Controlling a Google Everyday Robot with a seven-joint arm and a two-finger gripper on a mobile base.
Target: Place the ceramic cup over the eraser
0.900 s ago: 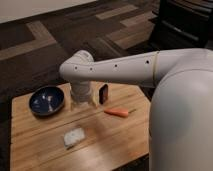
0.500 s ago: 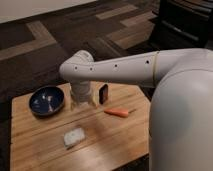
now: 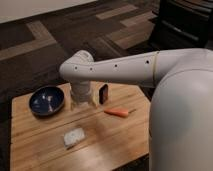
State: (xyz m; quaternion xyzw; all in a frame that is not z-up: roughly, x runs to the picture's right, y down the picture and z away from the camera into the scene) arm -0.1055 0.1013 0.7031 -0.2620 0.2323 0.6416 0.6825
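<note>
Arm holds gripper point(image 3: 83, 102) well above table point(image 3: 30, 145), btwn blue bowl point(image 3: 46, 100) and eraser point(image 3: 103, 93), just beside the eraser. Gripper is apart, not clamped. Can't tell if gripper has a cup, none is distinguishable from the pale wrist.

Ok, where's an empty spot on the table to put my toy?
The table is bare in front of the carrot and in front of the blue bowl. Its back is crowded: the gripper hangs between bowl and eraser.
</note>
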